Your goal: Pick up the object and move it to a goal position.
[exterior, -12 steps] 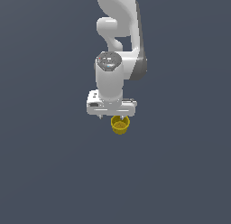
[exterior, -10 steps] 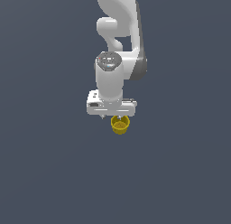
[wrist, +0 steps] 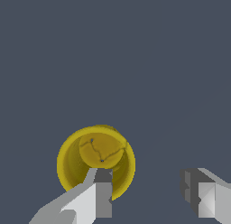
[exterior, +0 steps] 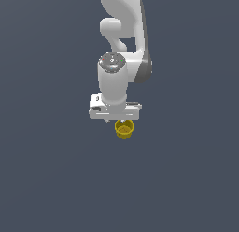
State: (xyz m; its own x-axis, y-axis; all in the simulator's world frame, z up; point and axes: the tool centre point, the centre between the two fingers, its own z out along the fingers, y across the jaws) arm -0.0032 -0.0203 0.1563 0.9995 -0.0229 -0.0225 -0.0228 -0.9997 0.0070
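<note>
The object is a small yellow cup (exterior: 124,129) with an open round rim, standing upright on the dark grey floor. In the wrist view the yellow cup (wrist: 96,162) shows its inside bottom. My white gripper (exterior: 115,118) hangs straight down just above it. In the wrist view the gripper (wrist: 146,181) is open wide and holds nothing. One finger (wrist: 101,196) sits over the cup's rim and opening. The other finger (wrist: 203,196) stands well off to the side of the cup. The cup is off-centre between the fingers.
The white arm (exterior: 126,34) rises behind the gripper in the exterior view. A plain dark grey floor (exterior: 56,179) lies all around. No other object shows in either view.
</note>
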